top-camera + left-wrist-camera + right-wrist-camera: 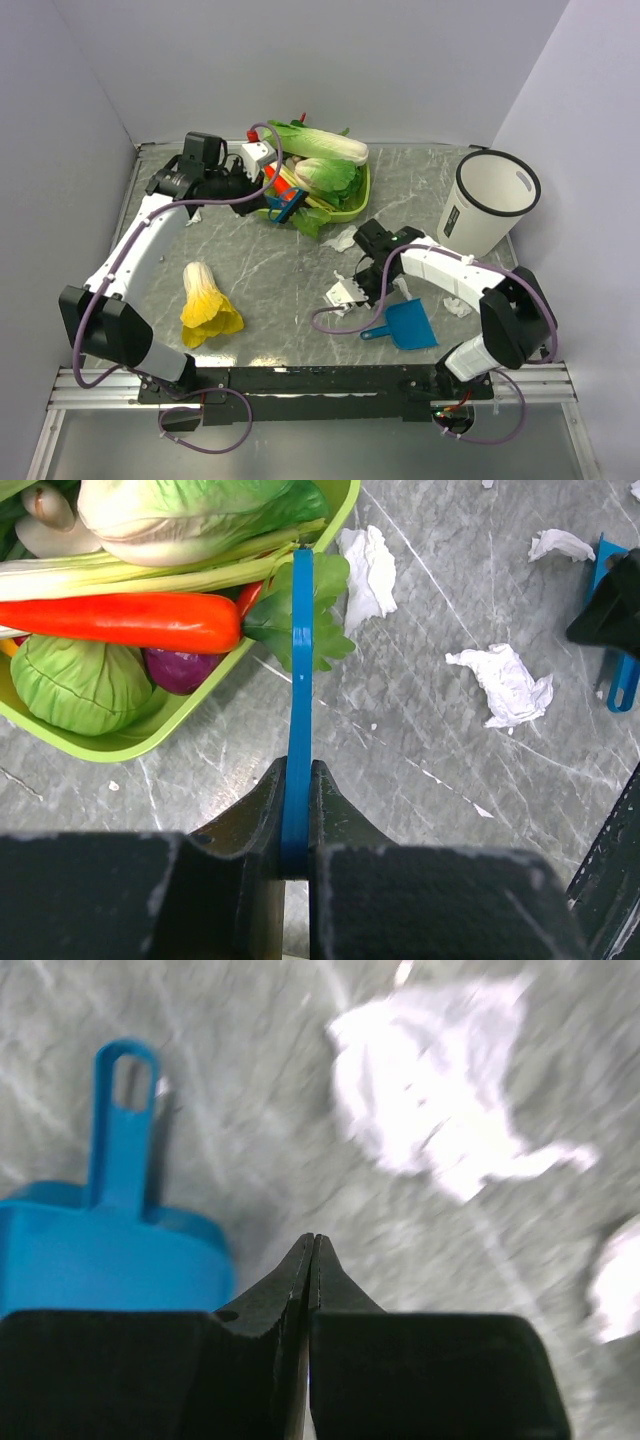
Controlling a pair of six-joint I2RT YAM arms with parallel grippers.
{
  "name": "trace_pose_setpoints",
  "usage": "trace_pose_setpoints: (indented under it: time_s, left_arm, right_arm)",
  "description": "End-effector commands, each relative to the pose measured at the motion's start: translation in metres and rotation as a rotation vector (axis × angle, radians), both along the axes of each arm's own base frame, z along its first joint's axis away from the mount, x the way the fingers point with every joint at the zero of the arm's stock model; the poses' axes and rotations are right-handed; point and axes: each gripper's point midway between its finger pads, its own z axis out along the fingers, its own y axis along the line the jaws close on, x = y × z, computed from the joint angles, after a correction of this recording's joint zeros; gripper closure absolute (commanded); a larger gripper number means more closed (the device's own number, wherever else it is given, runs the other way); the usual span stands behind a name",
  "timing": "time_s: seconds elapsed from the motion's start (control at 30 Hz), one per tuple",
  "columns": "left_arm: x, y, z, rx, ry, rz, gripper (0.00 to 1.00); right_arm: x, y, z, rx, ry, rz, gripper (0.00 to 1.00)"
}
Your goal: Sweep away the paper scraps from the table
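Several white paper scraps lie on the marble table [250, 260]: one [345, 240] by the basket, one [345, 293] mid-table, one [458, 305] at the right and one [193, 215] at the left. My left gripper [268, 195] [297, 765] is shut on a flat blue tool [299, 660], seen edge-on, whose far end reaches the basket rim. Scraps [505, 683] [368, 568] lie on the table beyond it. My right gripper [368, 295] [313, 1240] is shut and empty, low over the table between a blue dustpan [100, 1250] [410, 325] and a scrap [440, 1110].
A green basket [355, 205] [150, 735] of vegetables stands at the back centre. A white bin with a black rim [488, 200] stands at the back right. A yellow-and-white leafy vegetable [205, 300] lies at the front left. Walls enclose the left, back and right.
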Motion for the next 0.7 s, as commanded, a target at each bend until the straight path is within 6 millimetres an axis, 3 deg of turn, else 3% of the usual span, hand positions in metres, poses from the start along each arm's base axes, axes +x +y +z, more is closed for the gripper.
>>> trace_pose_setpoints:
  time_s: [0.0,0.07,0.17,0.2,0.27,0.3,0.4,0.5,0.67]
  left_arm:
    - [-0.002,0.001,0.034,-0.019,-0.103,-0.012,0.99]
    - [-0.003,0.003,0.036,-0.015,-0.110,-0.011,0.99]
    - [-0.003,0.007,0.040,0.002,-0.132,0.001,0.99]
    - [-0.002,0.010,0.038,0.014,-0.135,0.012,0.99]
    - [-0.004,0.013,0.039,0.021,-0.141,0.012,0.99]
    - [-0.006,0.014,0.037,0.025,-0.139,0.009,0.99]
    - [-0.009,0.013,0.033,0.023,-0.126,-0.007,0.99]
    - [-0.007,0.012,0.032,0.017,-0.119,-0.010,0.99]
    - [-0.004,0.011,0.031,0.018,-0.112,-0.009,0.99]
  right_arm:
    - [0.006,0.029,0.005,0.074,-0.013,0.147,1.00]
    - [0.012,0.035,0.008,0.080,-0.035,0.150,0.96]
    - [0.016,0.032,0.016,0.066,-0.027,0.089,0.76]
    - [0.016,0.027,0.021,0.069,-0.023,0.068,0.64]
    - [0.006,0.003,0.022,0.039,0.050,0.011,0.56]
    - [0.001,-0.007,0.021,0.024,0.080,-0.014,0.47]
    - [-0.009,-0.045,0.015,-0.049,0.161,-0.112,0.36]
    - [-0.012,-0.062,0.010,-0.055,0.143,-0.141,0.36]
    - [-0.015,-0.055,0.005,-0.023,0.154,-0.169,0.42]
